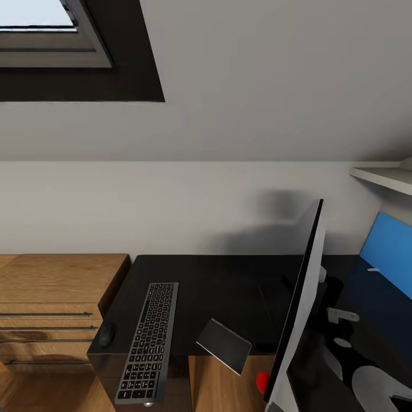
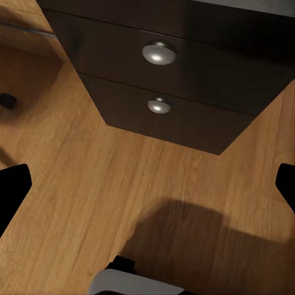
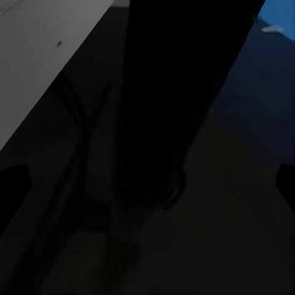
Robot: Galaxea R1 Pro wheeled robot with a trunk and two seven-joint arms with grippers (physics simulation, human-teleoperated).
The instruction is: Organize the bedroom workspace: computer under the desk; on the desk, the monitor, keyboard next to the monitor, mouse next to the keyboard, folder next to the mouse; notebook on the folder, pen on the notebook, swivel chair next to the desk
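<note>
The monitor stands edge-on at the right of the bench, long axis running away from me, nearest the right end effector, whose fingers look spread, like the left's.

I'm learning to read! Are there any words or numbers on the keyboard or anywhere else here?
No text can be read anywhere.
Keyboard: the keys carry pale marks, too small to read.
Monitor: seen edge-on, no label readable.
Mouse, drawers: no writing visible.
</note>
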